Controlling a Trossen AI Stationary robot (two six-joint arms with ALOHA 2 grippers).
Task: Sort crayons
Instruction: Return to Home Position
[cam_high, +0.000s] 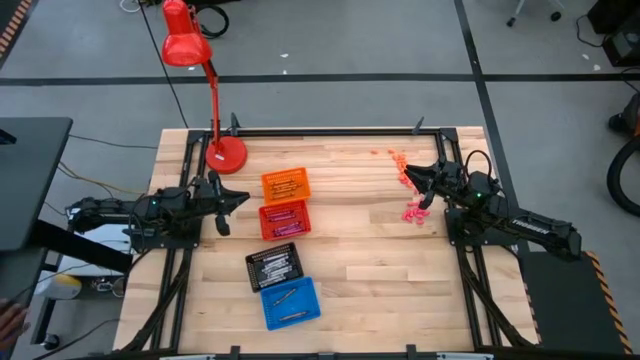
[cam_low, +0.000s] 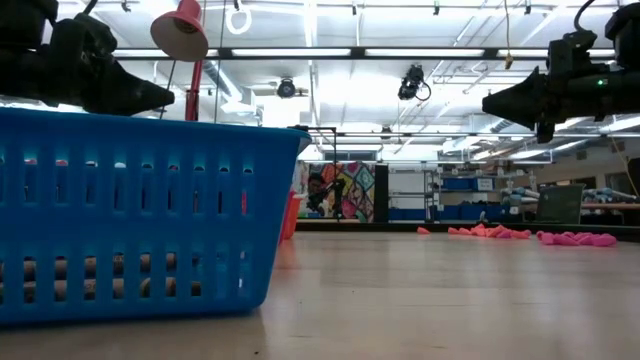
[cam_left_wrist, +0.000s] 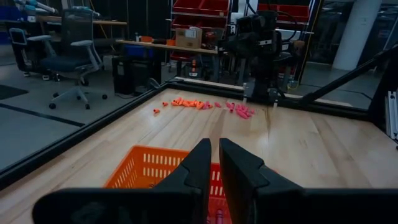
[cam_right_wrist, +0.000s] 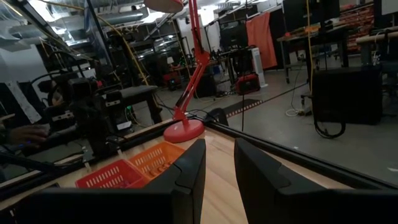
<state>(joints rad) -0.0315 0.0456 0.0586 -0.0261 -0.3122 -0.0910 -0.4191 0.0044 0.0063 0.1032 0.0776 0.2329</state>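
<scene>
1. Dozens of loose crayons (cam_high: 413, 212) lie scattered near the right edge of the tabletop (cam_high: 370, 270), unsorted. Others already sit in the orange tray (cam_high: 286, 185), red tray (cam_high: 285, 219), black tray (cam_high: 273, 267) and blue tray (cam_high: 290, 303).
2. Your likeliest trouble: the right claw (cam_high: 412, 175), if it swings low, could sweep that pile along or off the edge, because it hangs directly over it.
3. Its fingers stand slightly parted and hold nothing.
4. Your left claw (cam_high: 240, 198), nearly closed on nothing, hangs just beside the orange and red trays, well apart from the loose crayons.
</scene>
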